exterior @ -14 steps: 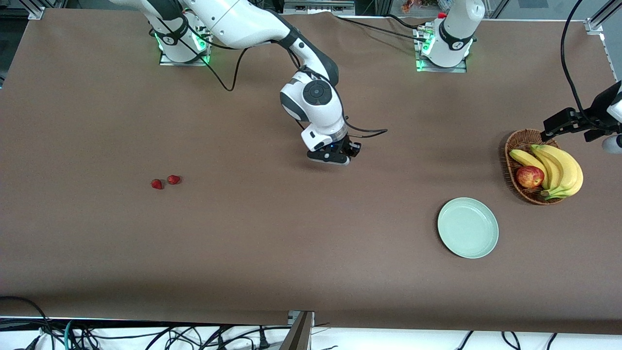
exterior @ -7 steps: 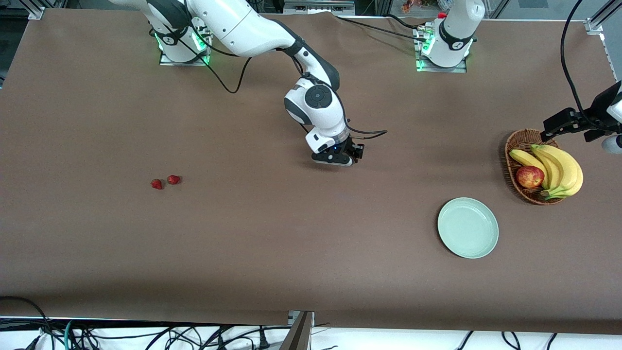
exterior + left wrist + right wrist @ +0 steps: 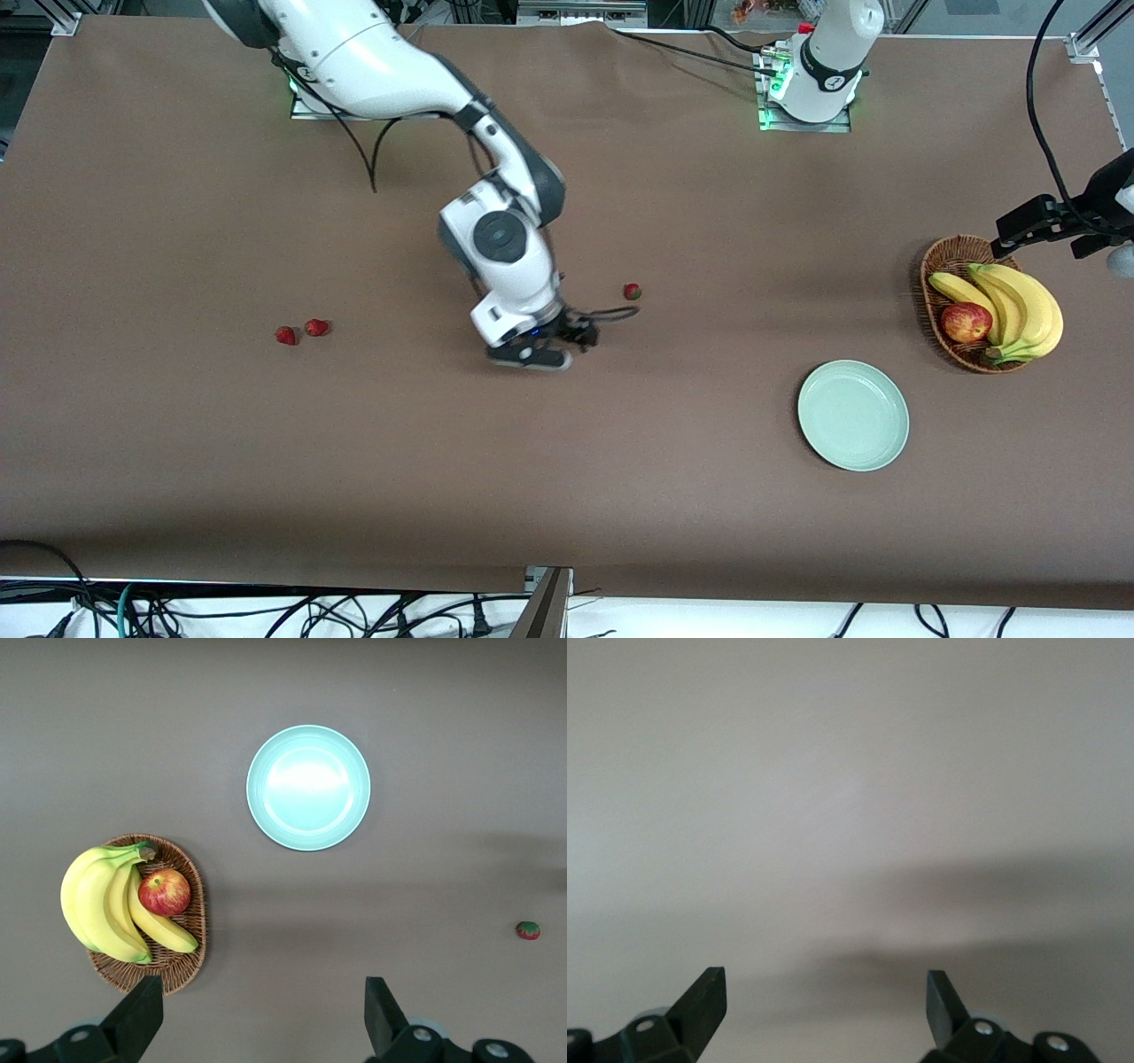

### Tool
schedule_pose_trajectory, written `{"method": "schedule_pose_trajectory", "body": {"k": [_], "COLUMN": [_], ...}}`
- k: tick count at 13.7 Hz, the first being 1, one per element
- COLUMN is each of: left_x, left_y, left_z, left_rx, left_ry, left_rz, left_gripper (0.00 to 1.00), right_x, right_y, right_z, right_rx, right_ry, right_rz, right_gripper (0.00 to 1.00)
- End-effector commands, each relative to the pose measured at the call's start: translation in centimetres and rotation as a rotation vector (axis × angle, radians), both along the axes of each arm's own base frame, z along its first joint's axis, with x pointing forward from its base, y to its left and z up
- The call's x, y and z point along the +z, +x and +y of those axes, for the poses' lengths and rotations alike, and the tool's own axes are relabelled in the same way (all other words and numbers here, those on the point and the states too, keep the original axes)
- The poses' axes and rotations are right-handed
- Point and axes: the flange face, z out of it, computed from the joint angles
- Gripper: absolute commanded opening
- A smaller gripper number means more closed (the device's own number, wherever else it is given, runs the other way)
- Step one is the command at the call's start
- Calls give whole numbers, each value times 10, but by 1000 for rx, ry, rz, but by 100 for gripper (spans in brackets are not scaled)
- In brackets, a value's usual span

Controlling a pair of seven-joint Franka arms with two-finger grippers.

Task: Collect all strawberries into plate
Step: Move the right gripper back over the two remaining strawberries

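Observation:
One strawberry (image 3: 632,291) lies alone on the brown table near its middle; the left wrist view shows the same strawberry (image 3: 528,930). Two more strawberries (image 3: 285,335) (image 3: 316,327) lie side by side toward the right arm's end. The mint-green plate (image 3: 853,414) holds nothing. My right gripper (image 3: 542,354) hangs low over bare table between the lone berry and the pair; the right gripper (image 3: 824,992) is open with nothing between its fingers. My left gripper (image 3: 261,1001) is open, high beside the basket, and waits.
A brown wicker basket (image 3: 939,257) with bananas (image 3: 1019,306) and a red-yellow apple (image 3: 966,322) stands toward the left arm's end, farther from the front camera than the plate. Cables trail along the table's front edge.
My right gripper has opened and swung off toward the right arm's end. A strawberry now lies on the table where that gripper was.

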Motion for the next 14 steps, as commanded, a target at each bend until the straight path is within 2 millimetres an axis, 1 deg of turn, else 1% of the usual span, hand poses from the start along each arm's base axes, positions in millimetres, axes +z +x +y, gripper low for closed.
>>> {"method": "schedule_pose_trajectory", "body": {"k": [1,3,5,7,8,9,10,11,14], "left_x": [8,7,6,1,-1,-4,-10,-11,-12], "left_y": [4,4,5,7,8,10,13,13,14], "left_z": [8,9,6,6,6,6,3,0,-4], "left_rx": [0,1,-3,-3,-5,-5,-8,-13,-19], "left_ry": [18,18,19,18,18,16,16,18,18], "left_rz": [-8,-6,-5,3,7,12,22,24,25], "left_gripper": [100,100,100,100,100,100,100,100,100], "right_x": [9,13,8,3,-3,-5,-7,-10,-18], "right_y": [29,58,74,80,82,83,82,80,70], "right_z": [-67,-143,-202,-238,-258,-273,-287,-302,-333], "right_rx": [81,157,171,201,218,245,256,253,262], "right_ry": [-59,-99,-117,-146,-167,-182,-195,-209,-234], "right_rz": [67,127,190,225,236,241,250,263,299], "right_gripper": [100,100,100,100,100,100,100,100,100]}}
